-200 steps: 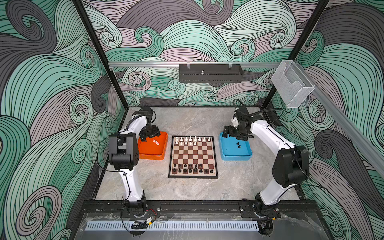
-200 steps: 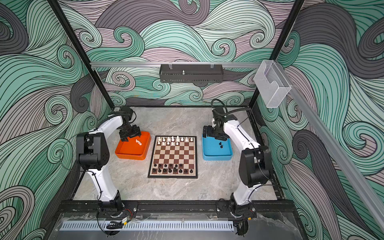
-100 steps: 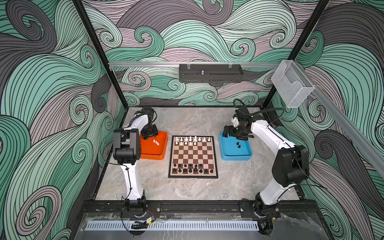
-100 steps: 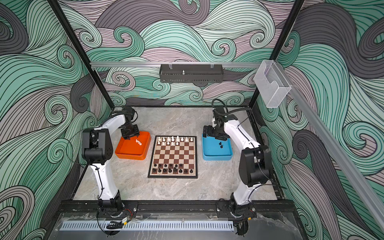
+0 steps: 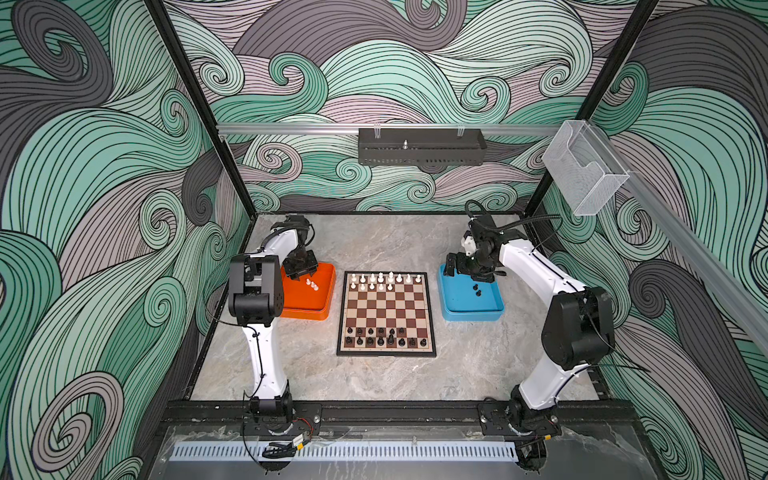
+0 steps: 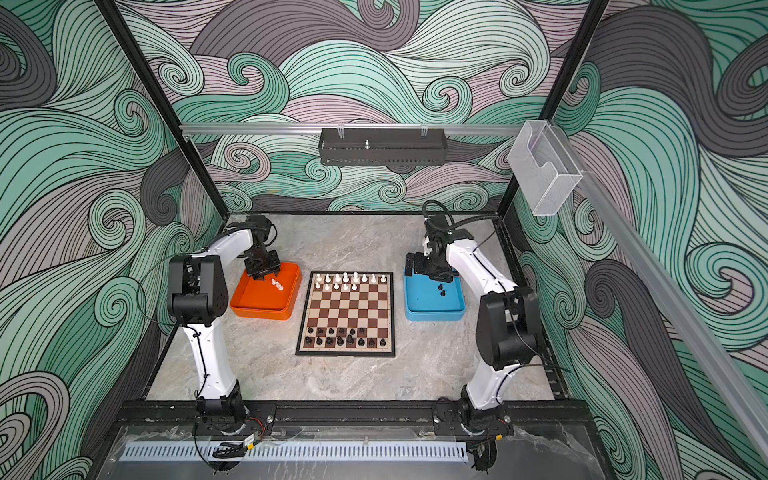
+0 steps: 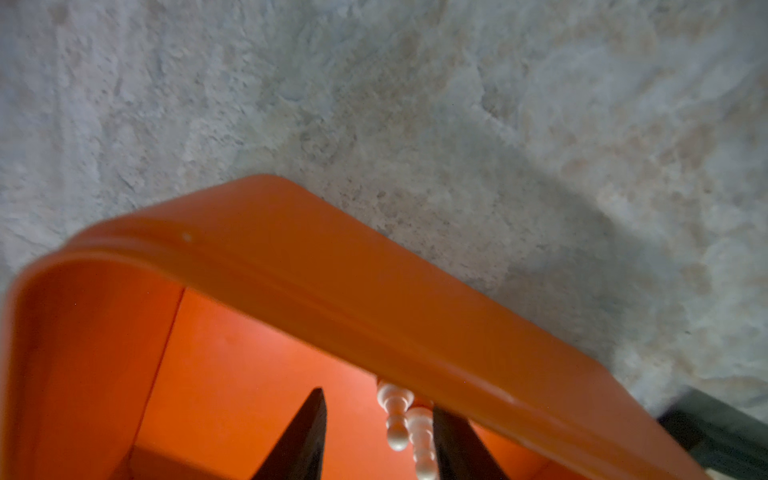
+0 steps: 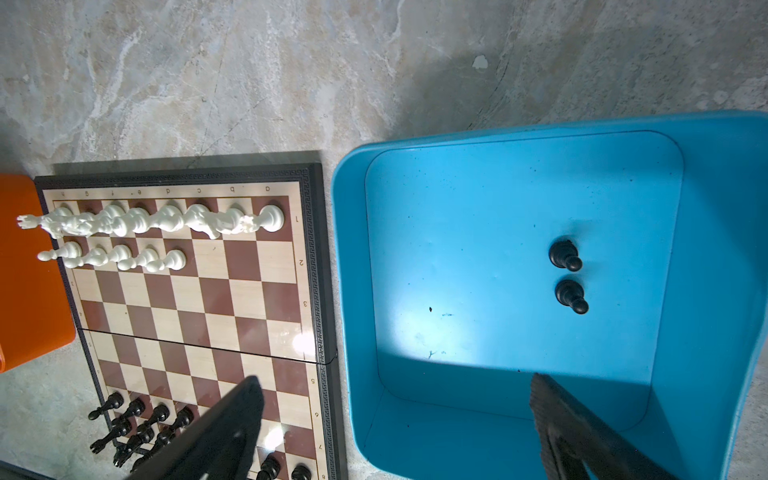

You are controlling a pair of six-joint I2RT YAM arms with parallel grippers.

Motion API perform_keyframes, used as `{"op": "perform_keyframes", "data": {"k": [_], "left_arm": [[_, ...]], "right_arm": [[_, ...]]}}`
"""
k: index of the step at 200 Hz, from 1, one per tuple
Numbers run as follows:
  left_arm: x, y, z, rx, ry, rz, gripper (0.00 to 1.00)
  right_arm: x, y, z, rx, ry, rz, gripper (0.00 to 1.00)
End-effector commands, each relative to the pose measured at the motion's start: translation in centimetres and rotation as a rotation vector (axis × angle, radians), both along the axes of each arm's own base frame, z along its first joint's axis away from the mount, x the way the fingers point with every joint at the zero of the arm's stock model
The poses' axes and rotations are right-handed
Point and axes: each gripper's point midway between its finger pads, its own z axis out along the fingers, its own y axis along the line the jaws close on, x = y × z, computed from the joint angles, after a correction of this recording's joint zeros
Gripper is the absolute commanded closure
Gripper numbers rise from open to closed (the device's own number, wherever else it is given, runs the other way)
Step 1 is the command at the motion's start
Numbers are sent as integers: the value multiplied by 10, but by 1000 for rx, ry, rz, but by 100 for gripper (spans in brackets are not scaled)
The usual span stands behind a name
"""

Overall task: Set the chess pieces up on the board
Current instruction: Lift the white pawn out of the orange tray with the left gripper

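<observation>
In both top views the left gripper [image 5: 301,272] is lowered into the far end of the orange tray [image 5: 307,313]. A small cluster of white pawns [image 5: 312,284] lies on the tray floor just beside its fingertips, on the side towards the board [image 5: 386,309]. The right gripper [image 5: 457,270] hangs over the far corner of the blue tray [image 5: 471,316] that is nearest the board. Two black pawns [image 5: 477,290] sit on the floor of that tray a little outward from it. Between the two grippers, the board carries the other chess pieces [image 6: 347,282]. White pieces stand in the two rows level with the grippers, and black pieces in the two rows well back towards the arm bases.

In the left wrist view the fingers [image 7: 307,440] stand partly apart, with nothing clamped. Two white pawns [image 7: 397,419] sit between the fingers, close against one and clear of the other, right by the orange tray's wall [image 7: 374,299].

In the right wrist view the jaws are spread wide and empty, one finger [image 8: 232,419] over the board's edge and the other over the blue tray [image 8: 357,291]. The black pawns [image 8: 565,255] lie ahead of the tray-side finger, next to each other but apart. Ahead of the other finger is a full white back row and five pawns [image 8: 120,257].
</observation>
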Motion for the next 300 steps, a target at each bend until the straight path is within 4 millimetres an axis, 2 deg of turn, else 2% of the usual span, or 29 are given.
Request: {"op": "perform_keyframes", "data": {"k": [1,91,105,145,232,300], "left_arm": [[-3,-3,-9,-21,26,16,60],[-7,-13,-17,-34,61,2,60],[-6,-14,-17,-34,60,-2,67],[-4,-15,-16,-29,61,-11,71],[-5,-13,-11,-11,60,-22,90],[-6,-15,-2,-5,54,-39,92]], "right_arm": [[-1,-2,-8,1,23,1,0],[0,1,-10,11,31,6,0],[0,1,-11,13,31,7,0],[-1,1,-11,13,34,8,0],[-1,1,-14,12,39,9,0],[-1,1,-15,14,42,10,0]]}}
